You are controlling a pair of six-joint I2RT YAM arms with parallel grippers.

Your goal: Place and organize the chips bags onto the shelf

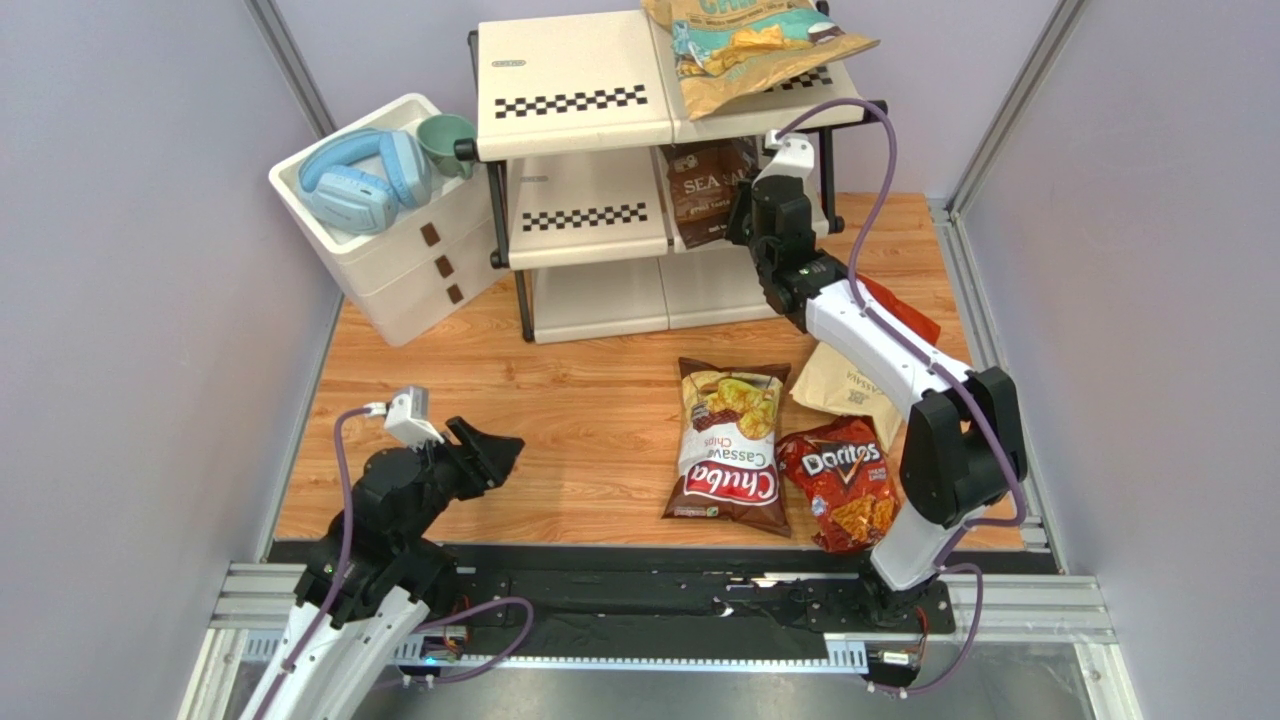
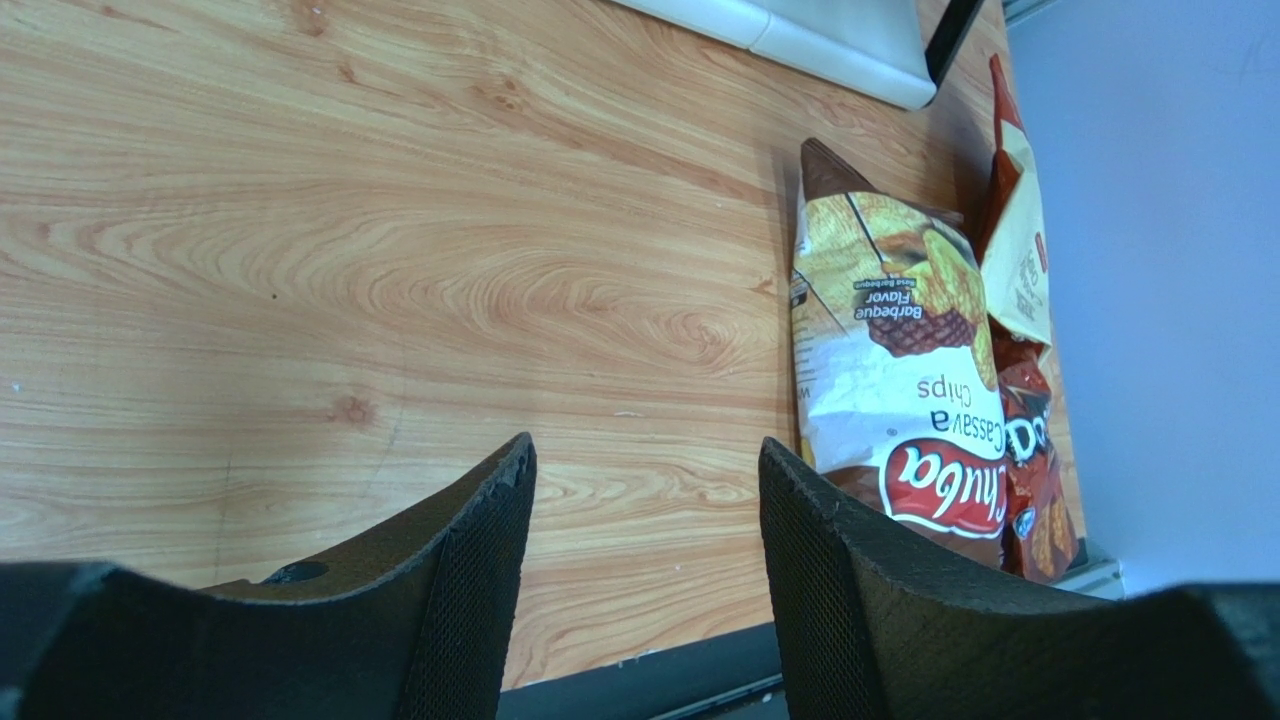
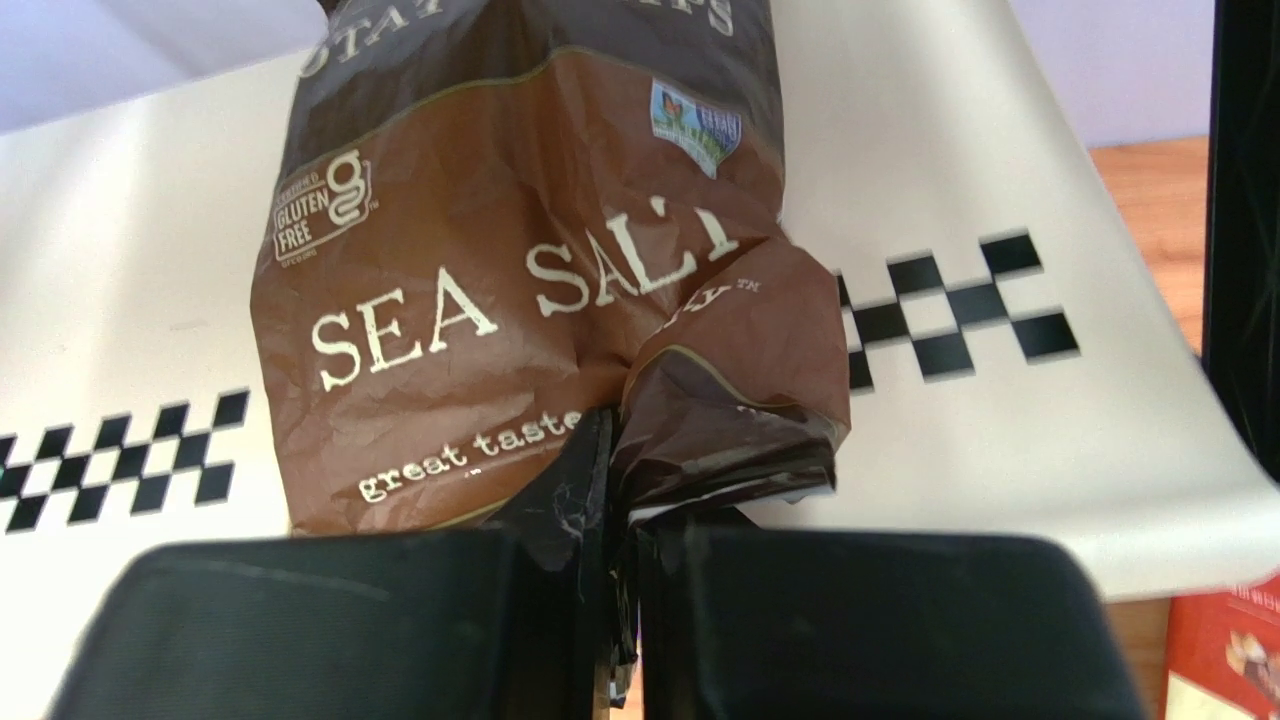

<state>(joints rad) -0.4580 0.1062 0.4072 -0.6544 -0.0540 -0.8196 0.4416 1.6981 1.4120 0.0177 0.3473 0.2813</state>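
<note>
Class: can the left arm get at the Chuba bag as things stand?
Probably yes: the left pincer is open and empty, with only bare wooden table between it and the Chuba bag.

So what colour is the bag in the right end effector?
Dark brown with cream lettering; Sea Salt bag, clearest in right wrist view.

The shelf (image 1: 576,102) stands at the back of the bench (image 1: 571,405), with the drawer box (image 1: 406,270) just left of it; headphones (image 1: 358,177) and a cup (image 1: 446,143) sit on the box. The top bag (image 1: 744,53) lies on the top tier's right side. Below it, on the middle tier, is the Sea Salt bag (image 3: 526,270), its near edge pinched in the right end effector (image 3: 619,510). Before the shelf, rightward, lie the Chuba bag (image 1: 730,444), then the Doritos bag (image 1: 842,483) touching its right side. A fourth bag (image 1: 842,383) lies behind that, partly under the right arm. The left end effector (image 2: 646,495) hangs near left, well apart.
</note>
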